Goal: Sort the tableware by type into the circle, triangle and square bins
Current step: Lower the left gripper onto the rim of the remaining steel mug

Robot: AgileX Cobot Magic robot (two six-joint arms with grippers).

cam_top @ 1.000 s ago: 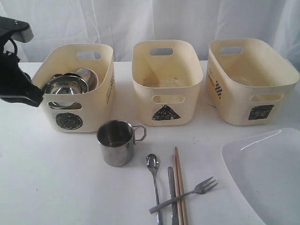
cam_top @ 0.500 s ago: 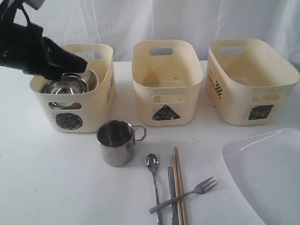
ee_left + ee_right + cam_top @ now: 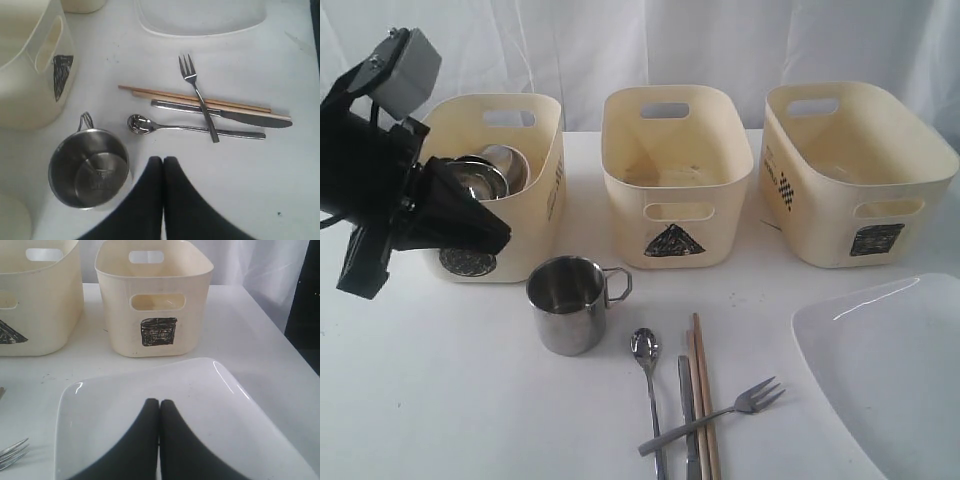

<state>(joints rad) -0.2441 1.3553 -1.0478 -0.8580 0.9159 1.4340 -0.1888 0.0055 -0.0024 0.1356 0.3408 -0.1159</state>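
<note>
While our left gripper (image 3: 503,238) hangs pinched closed and empty before the circle bin (image 3: 525,255), we see the steel mug (image 3: 567,305) upright on the table (image 3: 440,400) nearby; our right gripper (image 3: 159,402), fingers likewise pressed together on nothing, hovers over the white plate (image 3: 210,390).

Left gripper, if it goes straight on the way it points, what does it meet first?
Probably the steel spoon, passing close beside the steel handled mug; depth is unclear.

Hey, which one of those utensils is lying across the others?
The fork: it lies slanted over the chopsticks, knife and spoon handle, while those three lie side by side.
</note>
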